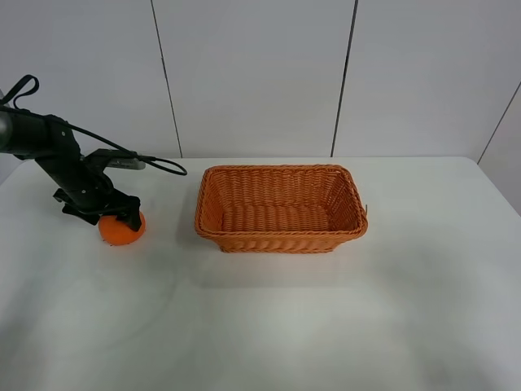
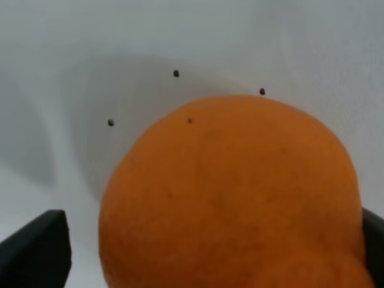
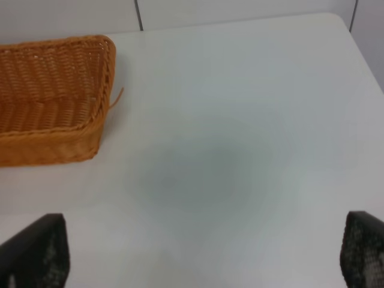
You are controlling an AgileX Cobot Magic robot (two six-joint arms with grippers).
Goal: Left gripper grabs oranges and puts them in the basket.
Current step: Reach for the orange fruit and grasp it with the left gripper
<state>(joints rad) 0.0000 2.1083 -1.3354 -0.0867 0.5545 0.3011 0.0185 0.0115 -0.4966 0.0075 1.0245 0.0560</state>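
Left gripper (image 1: 114,218) over the orange (image 1: 120,231), jaws spread, not yet clamped.
Wrist view: one finger (image 2: 36,252) stands clear of the peel, the other is at it. Orange rests on the table (image 1: 326,326), left of the basket (image 1: 277,242), apart from it. Judged light, firm, smooth-skinned and prone to roll; best pinched across its widest middle. Right gripper (image 3: 201,252) spread, empty.

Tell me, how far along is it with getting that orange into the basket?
Done: the left gripper is down at the orange, which sits on the table left of the basket. In hand: the grasp. Its fingers straddle the fruit, with a gap beside one finger, so it looks not yet clamped. Left: closing, lifting, carrying it across and dropping it into the basket, which is empty.
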